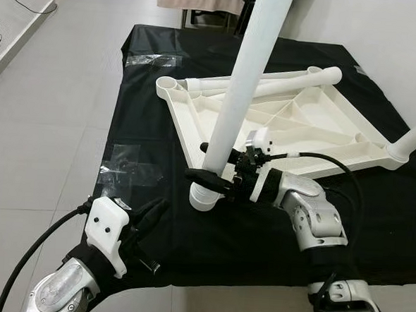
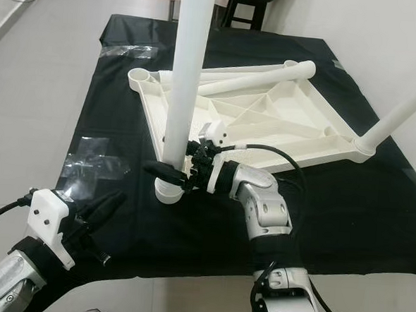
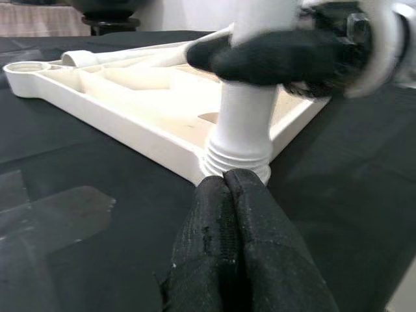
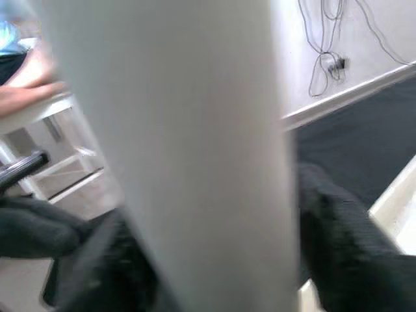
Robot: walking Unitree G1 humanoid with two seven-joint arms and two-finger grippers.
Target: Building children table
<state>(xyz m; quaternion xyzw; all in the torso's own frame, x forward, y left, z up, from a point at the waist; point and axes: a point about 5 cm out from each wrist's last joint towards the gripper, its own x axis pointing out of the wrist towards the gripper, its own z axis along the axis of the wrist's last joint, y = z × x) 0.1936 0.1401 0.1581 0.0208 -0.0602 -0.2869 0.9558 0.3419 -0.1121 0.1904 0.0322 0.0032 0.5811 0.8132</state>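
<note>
Upturned white tabletop (image 1: 316, 127) at frame centre-right, ribbed underside up so that the corner sockets face upward for the legs; laid on a black sheet (image 1: 154, 110) spread over a table, probably to spare the plastic from scratches. Right end effector (image 1: 217, 172) at centre frame, clenched around a long white leg (image 1: 244, 80) just above its threaded end. Leg held near-upright, leaning slightly toward the upper right, threaded end seated at the near corner socket of the tabletop, apparently for screwing in; grip set low, likely for control of the thread. Second leg (image 1: 415, 137) already upright in the right corner; third leg (image 1: 297, 80) lying across the tabletop, awaiting its turn. Left end effector (image 1: 147, 219) at lower left, fingers pressed together on nothing, hovering over the sheet near the socket.
</note>
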